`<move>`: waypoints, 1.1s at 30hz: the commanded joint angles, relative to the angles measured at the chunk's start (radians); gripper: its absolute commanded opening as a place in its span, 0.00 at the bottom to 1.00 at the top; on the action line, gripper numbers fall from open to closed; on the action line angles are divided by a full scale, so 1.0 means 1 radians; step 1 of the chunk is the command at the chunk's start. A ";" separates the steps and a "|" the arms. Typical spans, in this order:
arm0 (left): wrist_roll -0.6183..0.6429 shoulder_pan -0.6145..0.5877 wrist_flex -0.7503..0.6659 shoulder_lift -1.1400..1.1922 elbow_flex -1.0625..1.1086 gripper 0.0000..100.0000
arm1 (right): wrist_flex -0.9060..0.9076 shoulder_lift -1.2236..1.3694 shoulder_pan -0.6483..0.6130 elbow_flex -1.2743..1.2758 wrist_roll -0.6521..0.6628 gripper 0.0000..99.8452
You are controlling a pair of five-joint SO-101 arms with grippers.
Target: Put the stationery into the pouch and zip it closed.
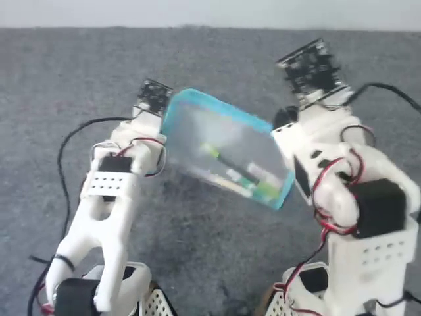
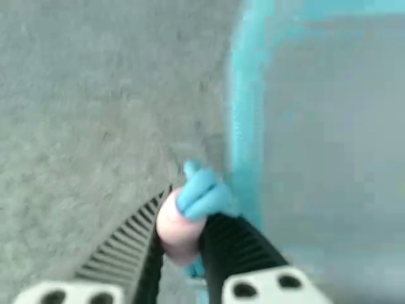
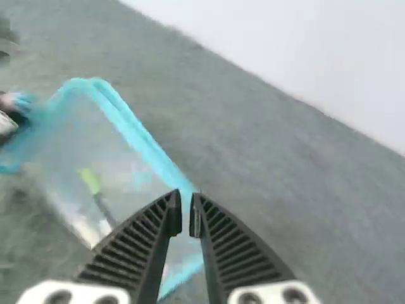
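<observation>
- Grey carpet-like surface (image 1: 217, 79) is covering the table, with a pale wall (image 1: 210, 12) running along behind it.
- The pouch (image 1: 223, 148) (clear sides, cyan trim) is hanging tilted in the air between the two arms, its end by the right arm sitting lower than its end by the left arm.
- The stationery (image 1: 243, 172) is lying inside the pouch, bunched toward the lower end: a yellow-green pen, a dark one and some pale pieces, too blurred to separate.
- The left gripper (image 2: 186, 215) is sitting at the pouch's higher end, jaws narrowed and pinching the zipper pull (image 2: 199, 193), a cyan tab with a pink bead right against the cyan trim.
- The right gripper (image 3: 183, 212) is sitting above the pouch's lower end, jaws together with nothing between the tips.
- How far the zip is running along the pouch's edge: cannot tell.
- A black cable (image 1: 66, 151) is looping over the surface on the left arm's side of the pouch, well apart from it.
</observation>
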 commanded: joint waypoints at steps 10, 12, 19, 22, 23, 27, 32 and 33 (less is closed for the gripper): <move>0.012 -0.020 -0.014 -0.023 -0.002 0.10 | 0.090 -0.028 0.039 0.256 0.020 0.01; 0.038 -0.023 -0.075 -0.025 0.028 0.17 | 0.096 -0.030 0.039 0.313 0.018 0.01; 0.078 -0.031 -0.114 -0.034 0.025 0.29 | 0.090 -0.093 0.107 0.396 0.026 0.01; 0.043 -0.032 -0.071 -0.035 -0.010 0.31 | 0.087 -0.189 0.120 0.450 0.054 0.01; 0.049 -0.043 -0.060 -0.040 -0.025 0.31 | 0.087 -0.226 0.120 0.473 0.078 0.01; 0.103 -0.100 -0.048 -0.150 -0.076 0.32 | 0.087 -0.357 0.128 0.557 0.117 0.01; 0.138 -0.135 0.008 -0.445 -0.053 0.32 | 0.085 -0.464 0.128 0.654 0.118 0.01; 0.133 -0.135 0.041 -0.519 -0.045 0.32 | 0.085 -0.484 0.127 0.672 0.118 0.01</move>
